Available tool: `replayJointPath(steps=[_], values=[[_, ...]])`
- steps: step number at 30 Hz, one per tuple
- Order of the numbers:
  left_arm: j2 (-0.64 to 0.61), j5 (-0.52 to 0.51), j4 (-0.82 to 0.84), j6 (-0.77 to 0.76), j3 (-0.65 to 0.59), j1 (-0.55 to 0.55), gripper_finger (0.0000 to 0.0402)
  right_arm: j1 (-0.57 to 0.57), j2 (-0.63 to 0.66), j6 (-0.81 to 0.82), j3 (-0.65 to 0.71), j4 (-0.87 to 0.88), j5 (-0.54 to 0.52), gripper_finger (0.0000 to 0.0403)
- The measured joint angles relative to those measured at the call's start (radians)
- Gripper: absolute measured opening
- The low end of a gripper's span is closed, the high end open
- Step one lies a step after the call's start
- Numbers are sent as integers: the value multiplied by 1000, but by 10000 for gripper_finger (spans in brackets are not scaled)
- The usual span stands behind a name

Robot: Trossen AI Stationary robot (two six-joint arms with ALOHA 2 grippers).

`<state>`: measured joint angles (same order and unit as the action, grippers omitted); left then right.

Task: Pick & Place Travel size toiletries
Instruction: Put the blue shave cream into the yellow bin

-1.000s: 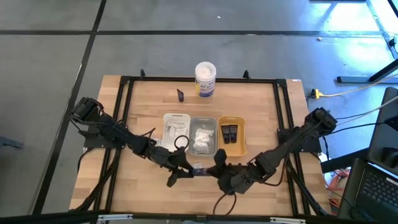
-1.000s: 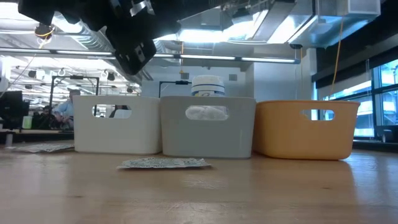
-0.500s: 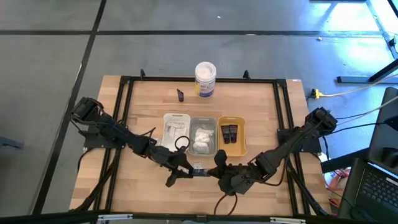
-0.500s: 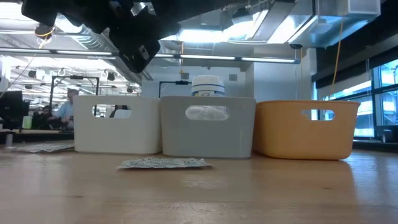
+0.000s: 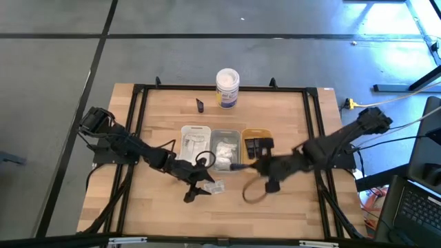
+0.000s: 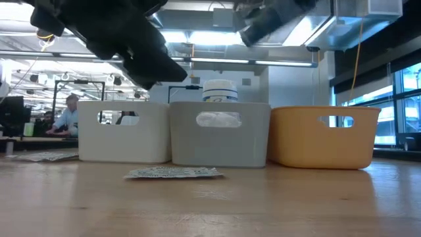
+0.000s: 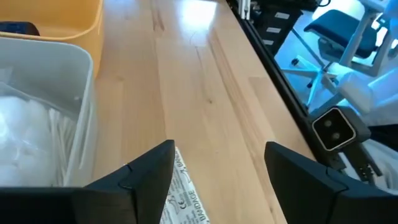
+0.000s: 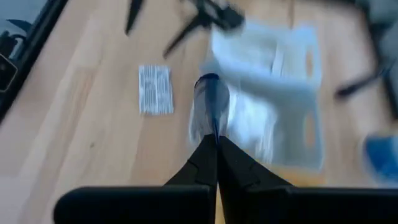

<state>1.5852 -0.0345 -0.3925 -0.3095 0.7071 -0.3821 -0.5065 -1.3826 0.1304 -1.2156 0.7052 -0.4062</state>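
A printed silvery sachet (image 5: 217, 186) lies flat on the wood in front of the grey tray (image 5: 225, 160); the low view shows the sachet (image 6: 172, 172) too. My left gripper (image 5: 200, 182) is open and low beside it, and the sachet's corner (image 7: 180, 199) lies by one finger. My right gripper (image 5: 239, 166) hangs above the near edges of the grey and orange trays, shut on a small dark blue tube. White bundles (image 5: 224, 148) lie in the grey tray, black tubes (image 5: 255, 146) in the orange one, and sachets (image 5: 193, 143) in the white one. My right gripper pinches the small dark blue tube by its near end (image 8: 213, 138) between the two fingertips. The item sticks straight out beyond the fingers, lifted clear, its dark tip (image 8: 207, 81) farthest from them.
The tall white tub (image 5: 227, 87) with a blue label stands at the far edge, with a small black tube (image 5: 200, 105) on the wood beside it. The white tray (image 5: 195, 131), grey tray and orange tray (image 5: 265, 162) stand in a row mid-table. Another sachet (image 6: 39, 157) lies far left.
My right gripper has risen from the near middle of the table, by the sachet, and swung toward the far and right side to above the grey and orange trays, carrying the dark blue tube. My left gripper has stayed beside the sachet, which has not moved.
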Motion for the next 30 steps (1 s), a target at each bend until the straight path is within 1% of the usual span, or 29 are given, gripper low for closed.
replayJointPath(steps=[3,6,9,14,16,21,25,30], values=[[0,0,0,20,0,10,246,93,32,87,0,103,126,1],[0,-1,0,21,0,15,243,182,38,141,0,213,247,1],[0,0,1,30,0,18,242,244,38,155,0,283,325,0],[0,-1,1,46,0,18,241,301,34,193,0,347,340,0],[0,-5,1,46,0,18,240,312,13,203,0,360,354,0],[0,-4,1,45,0,18,239,313,-71,202,0,416,400,0],[0,-4,3,44,0,18,239,314,-113,206,0,449,400,0],[0,-21,2,105,0,18,239,314,-154,205,0,450,428,0]])
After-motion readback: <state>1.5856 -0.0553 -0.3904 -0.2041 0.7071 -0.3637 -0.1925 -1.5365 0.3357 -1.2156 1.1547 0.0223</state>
